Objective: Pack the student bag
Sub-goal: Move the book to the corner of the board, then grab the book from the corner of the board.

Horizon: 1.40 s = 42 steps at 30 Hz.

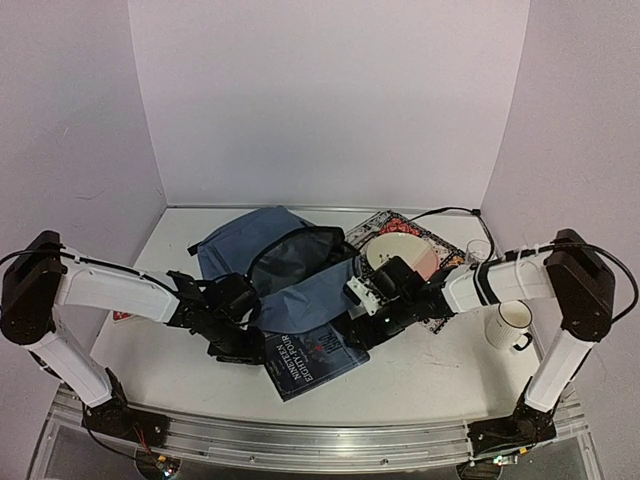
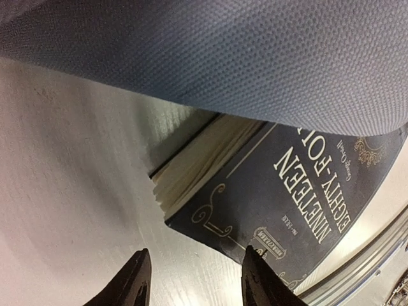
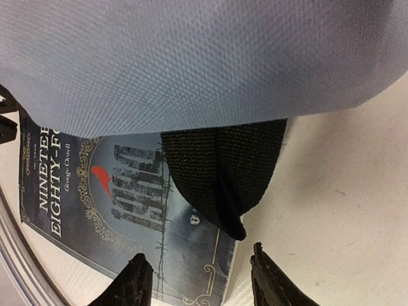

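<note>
The student bag point(image 1: 262, 250), grey-blue fabric with a dark open mouth, lies at the table's middle. Its front flap point(image 2: 255, 57) drapes over the far part of a dark blue book point(image 1: 318, 362) titled Nineteen Eighty-Four. My left gripper point(image 1: 240, 345) is at the book's left corner point(image 2: 191, 220). It is open point(image 2: 197, 284), nothing between its fingers, the right fingertip point(image 2: 258, 274) just over the cover's edge. My right gripper point(image 1: 365, 325) hovers open point(image 3: 203, 284) above the book's right edge point(image 3: 191, 255). A black strap point(image 3: 223, 172) of the bag hangs just ahead of it, untouched.
A patterned mat with a round pale plate on it lies behind the right arm. A white mug point(image 1: 508, 325) and a clear glass point(image 1: 478, 250) stand at the right. A red-marked item point(image 1: 122, 316) peeks out under the left arm. An aluminium rail point(image 1: 320, 435) runs along the near edge.
</note>
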Each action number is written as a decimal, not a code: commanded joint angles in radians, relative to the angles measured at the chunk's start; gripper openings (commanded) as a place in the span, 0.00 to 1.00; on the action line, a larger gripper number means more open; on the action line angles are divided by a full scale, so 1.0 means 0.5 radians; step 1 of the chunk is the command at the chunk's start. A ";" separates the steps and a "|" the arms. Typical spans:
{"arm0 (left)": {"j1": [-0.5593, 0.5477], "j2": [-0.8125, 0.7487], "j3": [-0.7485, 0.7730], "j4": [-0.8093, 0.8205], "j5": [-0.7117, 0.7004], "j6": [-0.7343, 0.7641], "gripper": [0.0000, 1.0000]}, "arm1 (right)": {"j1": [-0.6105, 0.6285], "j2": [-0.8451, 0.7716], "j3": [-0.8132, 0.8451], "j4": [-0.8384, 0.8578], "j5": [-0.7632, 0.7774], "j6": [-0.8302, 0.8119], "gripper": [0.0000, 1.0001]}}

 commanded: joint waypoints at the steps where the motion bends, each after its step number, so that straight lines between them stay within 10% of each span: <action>1: 0.006 0.069 0.104 0.082 0.119 0.080 0.48 | 0.130 0.064 -0.050 0.021 -0.201 0.115 0.49; 11: 0.007 0.061 0.112 0.086 0.080 0.144 0.48 | 0.590 -0.130 -0.121 -0.062 -0.601 0.148 0.44; 24: 0.016 -0.166 0.105 -0.162 -0.150 0.105 0.64 | 0.385 -0.037 0.405 -0.502 -0.018 -0.252 0.59; 42: -0.094 -0.327 -0.182 -0.251 0.079 -0.044 0.53 | 0.339 0.611 0.874 -0.575 -0.402 -0.546 0.61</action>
